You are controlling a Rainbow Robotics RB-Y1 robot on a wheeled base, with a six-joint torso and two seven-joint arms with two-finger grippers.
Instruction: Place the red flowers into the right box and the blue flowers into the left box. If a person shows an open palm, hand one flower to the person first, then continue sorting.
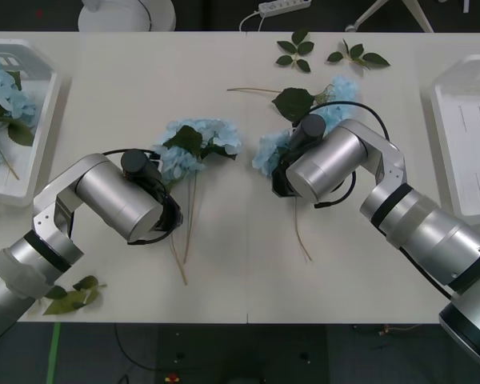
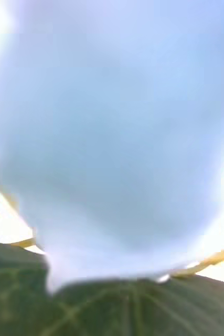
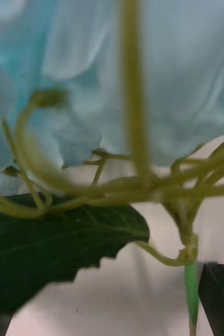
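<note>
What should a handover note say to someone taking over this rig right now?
Left gripper: down over the left blue flower cluster at table centre; jaws open.
Right gripper: down over the right blue flower cluster; grip unclear.
Left box: already holds blue flowers.
Right box: no flowers inside.
Left to do: move both centre clusters into the left box. Loose leaf sprigs lie at the far edge.

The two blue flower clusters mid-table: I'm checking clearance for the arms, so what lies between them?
Bare tabletop in the front view; the left cluster and right cluster lie apart, nothing between them.
</note>
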